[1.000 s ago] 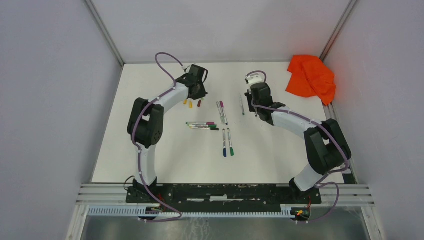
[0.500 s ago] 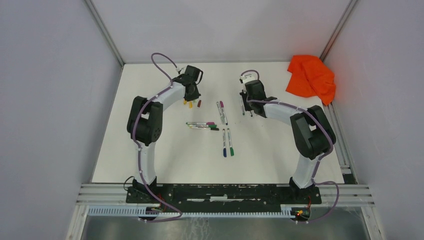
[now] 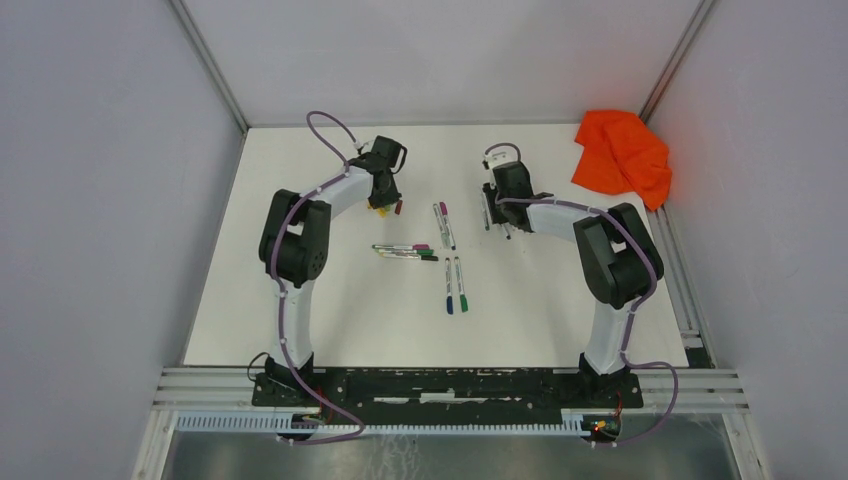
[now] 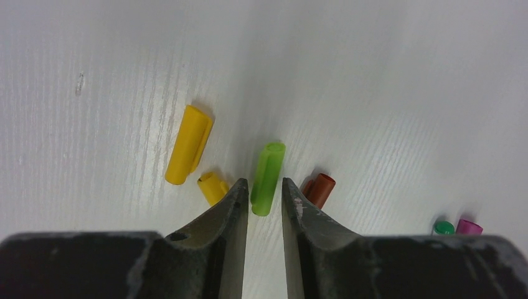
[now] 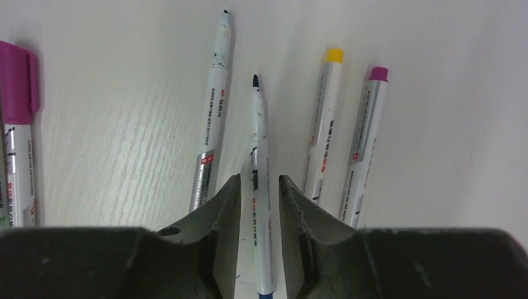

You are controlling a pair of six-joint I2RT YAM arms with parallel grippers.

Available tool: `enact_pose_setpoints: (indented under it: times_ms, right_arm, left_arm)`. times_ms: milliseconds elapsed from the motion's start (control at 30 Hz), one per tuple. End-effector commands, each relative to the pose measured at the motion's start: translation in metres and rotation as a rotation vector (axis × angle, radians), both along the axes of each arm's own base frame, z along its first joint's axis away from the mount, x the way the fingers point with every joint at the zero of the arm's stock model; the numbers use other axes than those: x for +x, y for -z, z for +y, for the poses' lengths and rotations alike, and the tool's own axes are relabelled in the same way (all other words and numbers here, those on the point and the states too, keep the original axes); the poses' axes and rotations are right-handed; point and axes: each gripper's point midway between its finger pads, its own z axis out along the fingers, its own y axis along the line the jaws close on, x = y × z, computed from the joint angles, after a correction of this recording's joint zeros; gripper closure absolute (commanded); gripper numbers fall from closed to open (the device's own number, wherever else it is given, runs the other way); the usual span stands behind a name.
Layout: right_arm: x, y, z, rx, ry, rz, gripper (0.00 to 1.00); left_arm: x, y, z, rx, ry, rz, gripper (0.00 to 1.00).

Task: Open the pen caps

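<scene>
A green cap (image 4: 268, 177) lies flat on the white table (image 3: 560, 300), its near end sitting in the gap between the fingers of the left gripper (image 4: 264, 187). The jaws are only narrowly parted and seem to leave a sliver of space on either side of the cap, so nothing looks clamped. Just to its left lie a long yellow cap (image 4: 188, 152) and a short yellow cap (image 4: 213, 187), the short one touching the finger beside it. A dark red cap (image 4: 319, 189) rests against the other finger on the right. This loose group sits far and left on the table. Other caps are on their pens (a magenta cap (image 5: 18, 81) among them), in the middle of the table where several capped pens (image 3: 405, 250) lie. Farther right, the right gripper (image 5: 259, 180) is low over a row of bare pens. Its jaws are apart around a dark-tipped pen (image 5: 258, 124) with space on both sides, gripping nothing. An orange cloth (image 3: 622, 155) is bunched in the far right corner.
</scene>
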Motion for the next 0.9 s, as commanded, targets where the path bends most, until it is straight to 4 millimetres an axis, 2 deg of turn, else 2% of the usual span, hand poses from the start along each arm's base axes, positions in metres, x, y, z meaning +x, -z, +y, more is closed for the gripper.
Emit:
enact_pose_setpoints:
  times_ms: [0,133,267,333,533,700,867]
  right_arm:
    - [0.017,-0.027,0.007,0.026,-0.017,-0.071,0.66]
    - [0.016,-0.047,0.009,0.041,-0.034,-0.109,0.63]
    - [0.015,-0.084,0.026,0.076,-0.086,-0.192,0.61]
    - [0.013,-0.096,0.037,0.071,-0.117,-0.206,0.59]
    - [-0.003,-0.096,0.081,0.078,-0.221,-0.165,0.56]
    - [-0.013,-0.076,0.109,0.065,-0.267,-0.122,0.56]
    - [-0.018,-0.057,0.124,0.054,-0.287,-0.087,0.56]
  left_arm:
    - [0.005,-0.005,0.007,0.027,-0.001,-0.024,0.67]
    - [0.007,-0.02,0.005,0.007,-0.008,-0.054,0.63]
    - [0.008,-0.043,0.001,-0.041,-0.018,-0.109,0.57]
    - [0.008,-0.055,-0.003,-0.073,-0.014,-0.134,0.53]
    - [0.003,-0.084,-0.013,-0.163,-0.004,-0.196,0.42]
    - [-0.003,-0.099,-0.02,-0.231,0.013,-0.234,0.39]
    - [-0.009,-0.11,-0.027,-0.287,0.022,-0.263,0.39]
